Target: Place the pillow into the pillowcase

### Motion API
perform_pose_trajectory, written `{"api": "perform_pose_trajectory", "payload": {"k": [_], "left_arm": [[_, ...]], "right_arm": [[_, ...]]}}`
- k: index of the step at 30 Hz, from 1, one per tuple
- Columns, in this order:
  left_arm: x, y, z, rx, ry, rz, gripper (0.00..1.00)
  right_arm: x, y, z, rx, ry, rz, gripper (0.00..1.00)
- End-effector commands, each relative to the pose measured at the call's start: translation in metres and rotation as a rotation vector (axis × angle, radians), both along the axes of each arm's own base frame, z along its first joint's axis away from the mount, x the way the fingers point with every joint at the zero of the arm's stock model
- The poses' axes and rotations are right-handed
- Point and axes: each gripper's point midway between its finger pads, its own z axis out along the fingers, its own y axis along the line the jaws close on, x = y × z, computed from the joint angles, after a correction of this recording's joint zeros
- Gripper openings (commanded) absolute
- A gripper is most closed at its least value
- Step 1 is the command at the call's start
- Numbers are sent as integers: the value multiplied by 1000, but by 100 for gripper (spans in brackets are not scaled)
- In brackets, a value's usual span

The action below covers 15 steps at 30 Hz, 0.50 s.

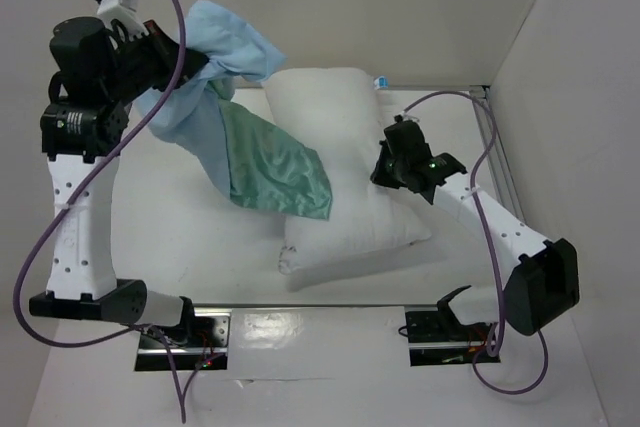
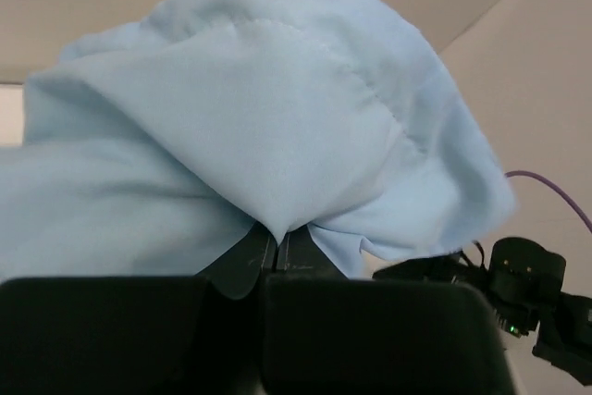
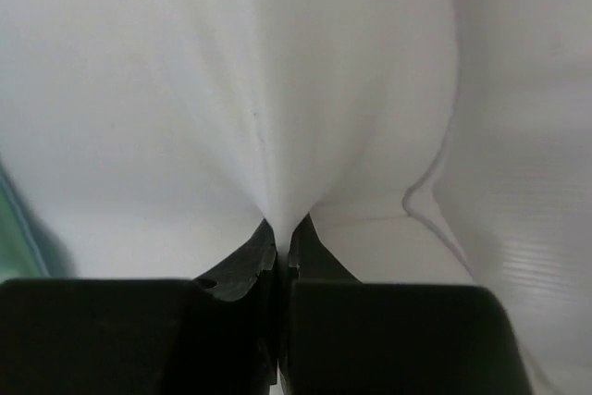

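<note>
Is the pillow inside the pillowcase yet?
Out. The pillow lies uncovered on the table; the pillowcase hangs bunched from the left gripper.

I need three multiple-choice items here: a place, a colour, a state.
1. The green end of the pillowcase lies: A) over the left side of the pillow; B) under it; C) beside it.
2. The pillow is: A) white; B) blue; C) green.
3. The right gripper is: A) open; B) shut on the pillow; C) shut on the pillowcase.
1 A, green cloth covers that side; 2 A, plain white fabric; 3 B, white fabric is pinched in it.
</note>
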Motion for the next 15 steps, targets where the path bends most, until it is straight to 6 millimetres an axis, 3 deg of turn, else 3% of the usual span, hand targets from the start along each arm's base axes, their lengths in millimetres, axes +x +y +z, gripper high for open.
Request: {"api": "perform_pose_trajectory", "payload": {"k": [1, 4, 8, 9, 10, 11, 12, 15], "left_arm": [[11, -7, -13, -68, 40, -71, 0], [6, -12, -8, -96, 30, -111, 0], [0, -21, -16, -135, 46, -165, 0], [-1, -26, -21, -138, 61, -185, 0], [-3, -26, -21, -137, 55, -186, 0], [-3, -30, -25, -138, 65, -196, 0], [-3, -30, -25, -138, 65, -196, 0], [-8, -30, -28, -138, 70, -195, 0]], "right_arm": [[25, -88, 74, -157, -204, -341, 0], [23, -144, 104, -249, -231, -512, 0], [25, -205, 118, -405, -215, -624, 1], [27, -211, 117, -427, -198, -626, 16], [34, -210, 130, -408, -214, -627, 42], [39, -204, 120, -410, -156, -589, 80], [44, -198, 125, -379, -166, -566, 87], [53, -131, 153, -222, -314, -358, 90]]}}
